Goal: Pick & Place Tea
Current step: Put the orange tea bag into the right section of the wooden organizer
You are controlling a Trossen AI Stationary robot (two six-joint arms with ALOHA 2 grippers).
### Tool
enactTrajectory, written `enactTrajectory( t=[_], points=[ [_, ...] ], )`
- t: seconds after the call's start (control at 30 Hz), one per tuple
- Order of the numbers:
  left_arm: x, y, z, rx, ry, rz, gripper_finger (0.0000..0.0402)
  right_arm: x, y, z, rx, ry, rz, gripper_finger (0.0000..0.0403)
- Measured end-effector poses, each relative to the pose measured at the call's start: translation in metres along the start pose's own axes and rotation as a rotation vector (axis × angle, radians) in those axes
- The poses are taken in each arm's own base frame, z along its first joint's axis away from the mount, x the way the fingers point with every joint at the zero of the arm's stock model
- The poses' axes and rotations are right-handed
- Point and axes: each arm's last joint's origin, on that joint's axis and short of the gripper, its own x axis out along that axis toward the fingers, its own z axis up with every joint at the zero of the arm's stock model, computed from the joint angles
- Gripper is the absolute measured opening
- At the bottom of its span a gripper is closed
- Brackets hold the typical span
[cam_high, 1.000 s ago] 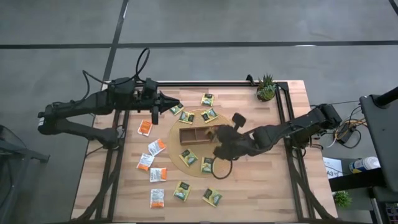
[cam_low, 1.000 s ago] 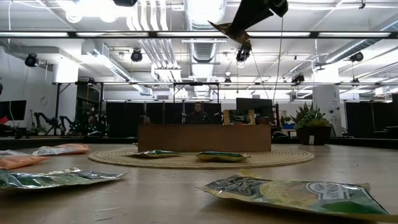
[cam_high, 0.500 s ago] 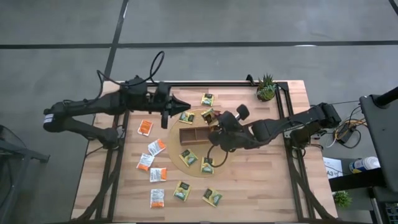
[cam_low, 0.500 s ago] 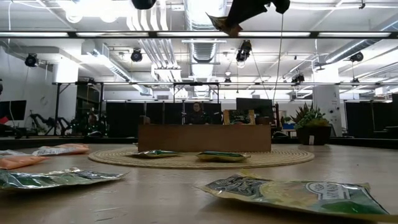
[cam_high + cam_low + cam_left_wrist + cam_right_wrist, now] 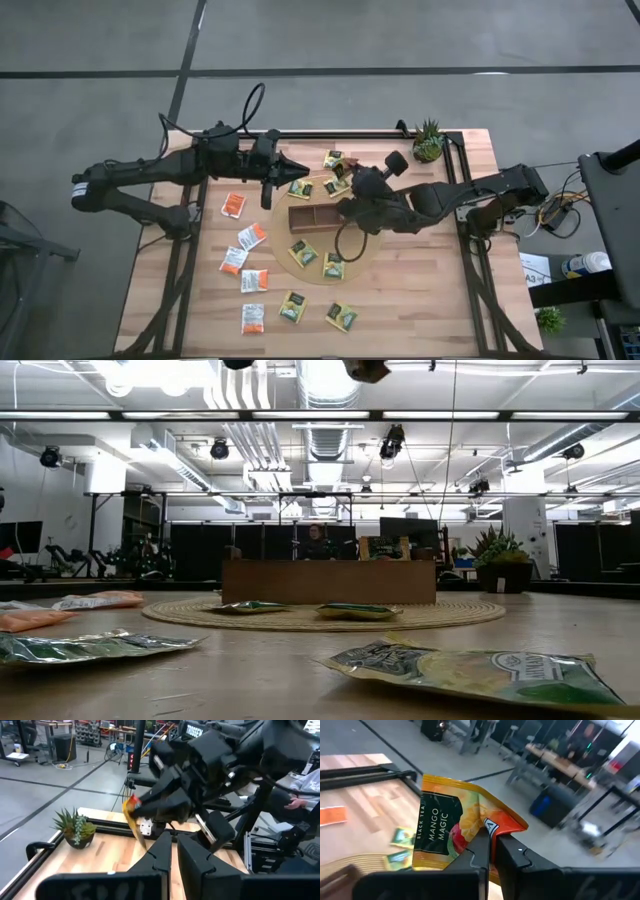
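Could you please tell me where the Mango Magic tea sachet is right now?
The Mango Magic sachet is pinched in the right pincer, held up in the air over the far side of the table, near the wooden tray and facing the left pincer.

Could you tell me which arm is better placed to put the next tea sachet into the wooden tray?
The right. Its claw is shut on a Mango Magic sachet and hangs in the air just beyond the wooden tray. The left claw is shut with nothing between its fingers, near the table's far edge.
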Motion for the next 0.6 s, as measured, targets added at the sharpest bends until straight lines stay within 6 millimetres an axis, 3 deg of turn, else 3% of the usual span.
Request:
enactTrajectory(
  t=[0.37,0.6],
  points=[
    [0.0,0.0,0.001,-0.013,-0.009,0.0,0.0029,-0.005,-0.012,0.024,-0.092,-0.031,-0.002,0.0013],
    [0.0,0.001,0.003,-0.003,-0.031,0.023,0.0108,-0.003,-0.015,0.027,-0.096,-0.031,-0.01,0.0013]
  ],
)
